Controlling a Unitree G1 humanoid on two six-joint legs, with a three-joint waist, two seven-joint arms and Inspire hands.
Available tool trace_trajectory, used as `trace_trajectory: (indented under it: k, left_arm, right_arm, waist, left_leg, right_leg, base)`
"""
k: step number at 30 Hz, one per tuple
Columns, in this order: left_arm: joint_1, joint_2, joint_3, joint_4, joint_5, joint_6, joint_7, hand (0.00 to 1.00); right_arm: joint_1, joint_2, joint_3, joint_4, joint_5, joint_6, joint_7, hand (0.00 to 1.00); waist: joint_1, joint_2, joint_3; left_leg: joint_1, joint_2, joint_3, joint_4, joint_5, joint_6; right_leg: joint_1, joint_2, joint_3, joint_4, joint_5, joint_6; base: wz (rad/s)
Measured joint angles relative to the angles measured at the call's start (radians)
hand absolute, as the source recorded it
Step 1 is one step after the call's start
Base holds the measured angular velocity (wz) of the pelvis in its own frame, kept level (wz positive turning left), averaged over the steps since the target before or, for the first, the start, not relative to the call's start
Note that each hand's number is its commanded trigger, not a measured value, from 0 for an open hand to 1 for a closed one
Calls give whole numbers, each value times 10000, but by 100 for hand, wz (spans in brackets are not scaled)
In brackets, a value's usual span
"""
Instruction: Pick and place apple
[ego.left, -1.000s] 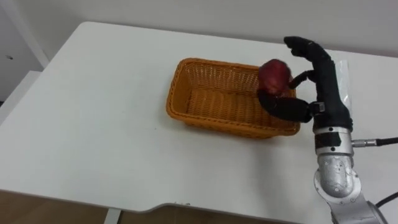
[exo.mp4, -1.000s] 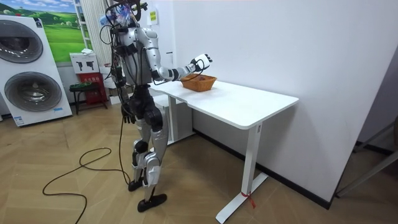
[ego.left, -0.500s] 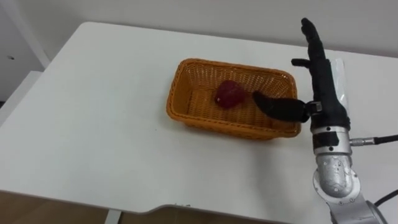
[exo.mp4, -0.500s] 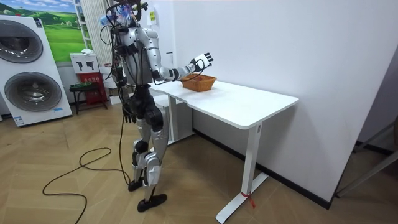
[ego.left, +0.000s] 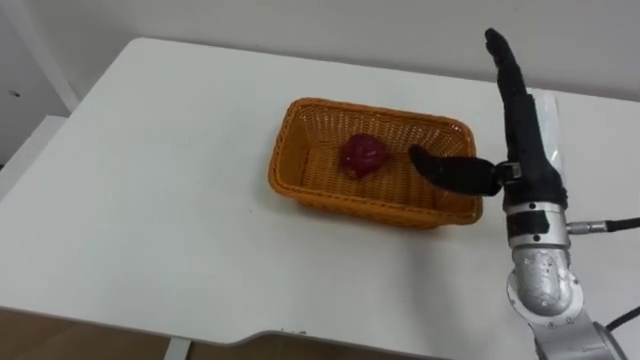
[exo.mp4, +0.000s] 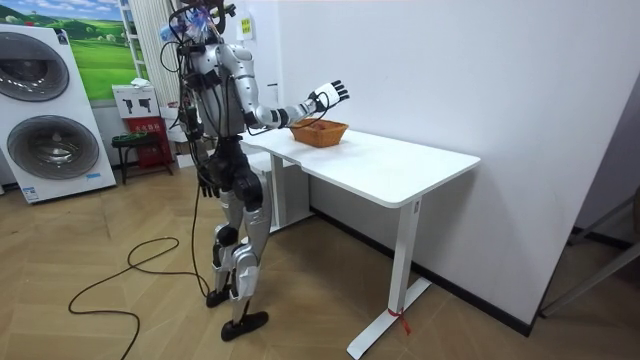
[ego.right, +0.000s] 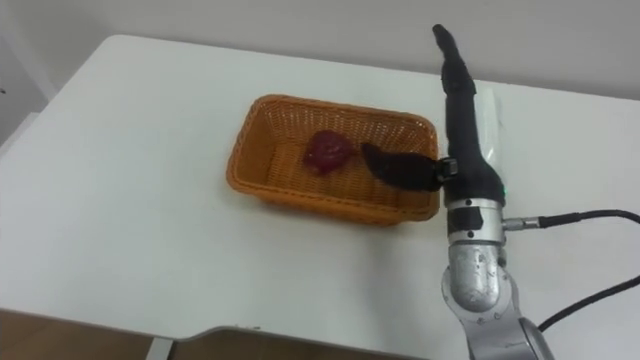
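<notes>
A dark red apple lies inside the orange wicker basket on the white table; the same apple rests left of the middle of the basket. My right hand hangs open above the basket's right end, fingers straight and pointing away, thumb stretched out over the basket's rim. Nothing is in that hand. In the room view my right hand is raised over the basket, and my left hand hangs by my side.
The table's front edge runs close below the basket, with bare white surface to its left. In the room view a washing machine and a small red stool stand behind me, and I stand at the table's long front side.
A second ago my right hand held the apple over the basket's right end. It has let go, the apple has dropped into the basket and rolled left, and the fingers have straightened.
</notes>
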Motion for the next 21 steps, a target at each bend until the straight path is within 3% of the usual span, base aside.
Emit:
trace_trajectory:
  k: [4, 7, 13, 16, 19, 21]
  left_arm:
    - [90, 2, 62, -1, 5, -2, 45, 0]
    - [205, 5, 532, -4, 125, -9, 134, 0]
    - [454, -1, 1115, -61, 112, -6, 529, 0]
    - [647, 13, 1247, -253, 108, 11, 731, 0]
    - [669, 2, 1615, -269, 213, 137, 771, 0]
    - [673, 1, 1627, -300, 218, 288, 767, 0]
  right_arm:
    - [-34, -1, -1256, 1, 174, -30, -1086, 0]
    - [-6, -3, -2355, 1, 289, -142, -1848, 0]
    - [106, -214, -4210, 331, 2267, -231, -3670, 0]
    - [328, -231, -5127, 1600, 3300, -250, -4356, 0]
    - [792, -197, -5741, 3237, 4473, 13, -4751, 0]
    - [1043, -131, -5920, 4176, 5020, 95, -4769, 0]
  waist:
    - [-138, 22, 8]
    - [-388, 46, -4]
    - [-883, 60, -67]
    - [-1225, -13, -123]
    - [-1365, -42, -174]
    - [-1384, -16, -135]
  left_leg:
    - [-66, -3, -12, 9, 0, 0]
    - [-69, 3, 17, -1, 0, 0]
    - [-92, 5, 67, -7, 0, 0]
    - [-87, -4, 36, 3, 0, 0]
    - [-45, -2, 31, -9, 0, 0]
    - [42, 4, -24, -13, 0, 0]
  right_leg:
    - [-10, 0, -85, -1, 0, 1]
    - [-10, 1, -68, -4, 0, 1]
    - [-67, 1, -92, 21, 0, 1]
    - [-27, -3, -117, 32, 1, 1]
    - [-12, 10, 164, 56, 1, 1]
    - [-12, 10, 174, 106, 1, 1]
  base:
    - [5]
    - [4]
    - [-2]
    - [10]
    - [0]
    - [-15]
